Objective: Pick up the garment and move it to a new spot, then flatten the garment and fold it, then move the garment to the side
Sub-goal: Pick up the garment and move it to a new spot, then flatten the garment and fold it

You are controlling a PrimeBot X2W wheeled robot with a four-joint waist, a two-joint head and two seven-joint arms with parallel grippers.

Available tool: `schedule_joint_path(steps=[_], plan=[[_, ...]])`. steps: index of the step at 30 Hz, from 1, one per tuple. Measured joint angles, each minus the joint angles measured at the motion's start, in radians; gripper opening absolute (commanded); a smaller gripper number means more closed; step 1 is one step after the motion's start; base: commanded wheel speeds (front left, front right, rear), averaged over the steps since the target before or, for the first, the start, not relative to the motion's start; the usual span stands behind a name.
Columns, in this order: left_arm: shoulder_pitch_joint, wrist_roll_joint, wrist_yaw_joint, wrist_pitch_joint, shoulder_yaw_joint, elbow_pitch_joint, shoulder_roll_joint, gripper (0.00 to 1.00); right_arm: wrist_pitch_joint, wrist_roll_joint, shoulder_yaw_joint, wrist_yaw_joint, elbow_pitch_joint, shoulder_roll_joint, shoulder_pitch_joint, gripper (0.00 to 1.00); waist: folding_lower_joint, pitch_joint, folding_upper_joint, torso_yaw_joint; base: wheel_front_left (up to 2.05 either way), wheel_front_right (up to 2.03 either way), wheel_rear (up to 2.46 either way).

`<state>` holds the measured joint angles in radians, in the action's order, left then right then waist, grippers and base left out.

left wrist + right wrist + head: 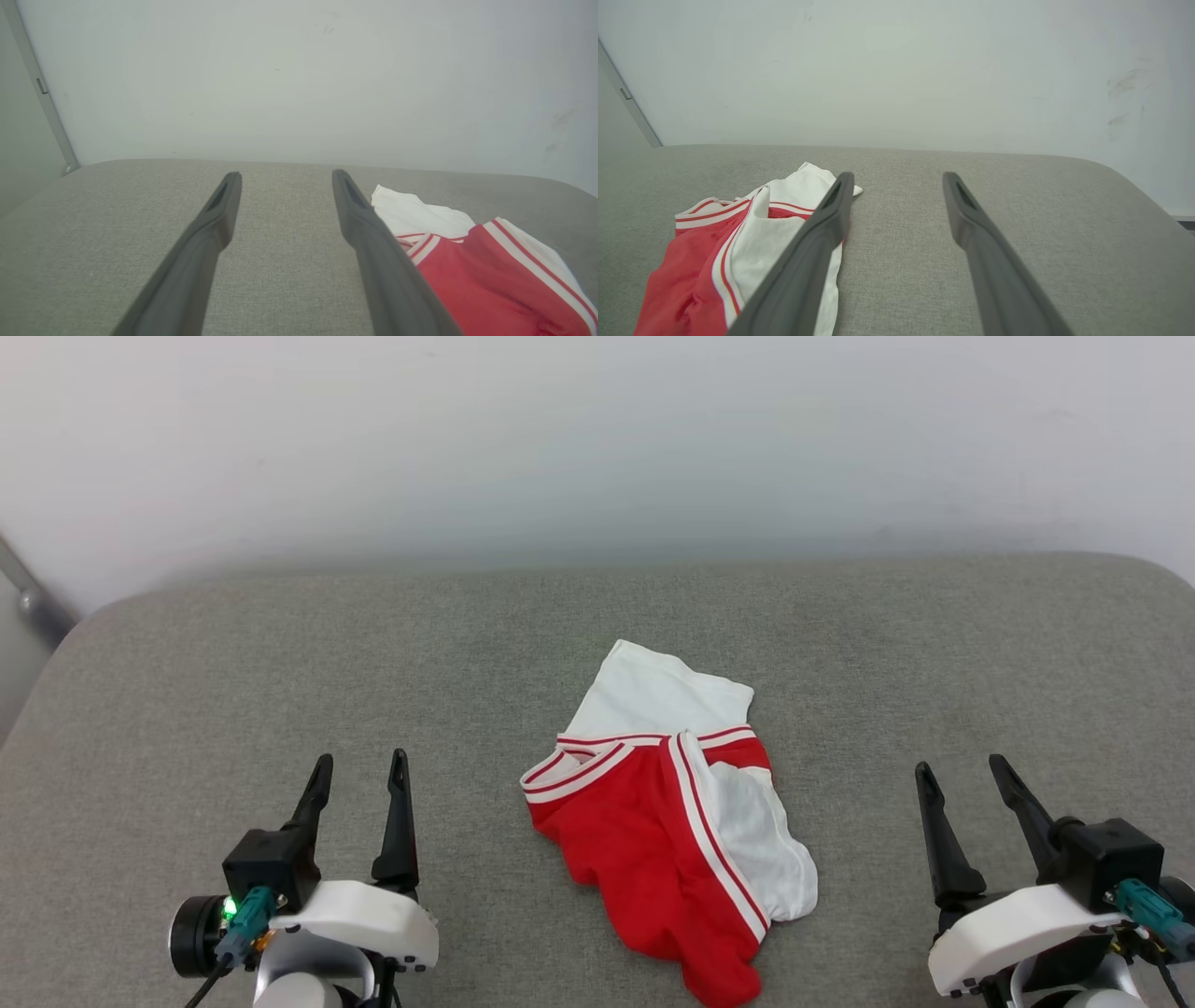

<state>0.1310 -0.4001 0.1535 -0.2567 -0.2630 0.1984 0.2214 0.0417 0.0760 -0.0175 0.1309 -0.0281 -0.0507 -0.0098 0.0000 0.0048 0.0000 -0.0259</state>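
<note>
head view: garment (653, 840) lies crumpled mid grey padded surface (187, 653), between left end effector (362, 756) and right end effector (960, 763), both well apart from it. reads as step one, pickup not begun. next move: reach in and pinch a cloth edge.
left wrist view: left fingers (215, 219) spread wide, empty, touching nothing.
right wrist view: right fingers (971, 219) likewise spread and empty, with the garment off to one side.

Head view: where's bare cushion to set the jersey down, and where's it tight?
Free: the wide strip of grey cushion between the wall and the crumpled red-and-white jersey; also the gaps between the jersey and the open left gripper, and the open right gripper. Crowded: mid-front, where the jersey lies.
</note>
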Motion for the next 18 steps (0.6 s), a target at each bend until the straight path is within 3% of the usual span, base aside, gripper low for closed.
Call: schedule_joint_path(steps=[14,18], plan=[[-0.064,0.022,0.032,0.052,-0.029,-0.107,0.028,1.00,-0.009,0.003,-0.004,0.000,0.016,0.000,0.021,1.00,0.0000,-0.016,0.0000,0.000,0.00,0.00,0.00],[-0.067,0.022,0.033,0.051,-0.029,-0.122,0.032,1.00,-0.020,0.027,-0.051,0.000,0.001,0.000,0.021,1.00,0.0000,-0.016,0.0000,0.003,0.00,0.00,0.00]])
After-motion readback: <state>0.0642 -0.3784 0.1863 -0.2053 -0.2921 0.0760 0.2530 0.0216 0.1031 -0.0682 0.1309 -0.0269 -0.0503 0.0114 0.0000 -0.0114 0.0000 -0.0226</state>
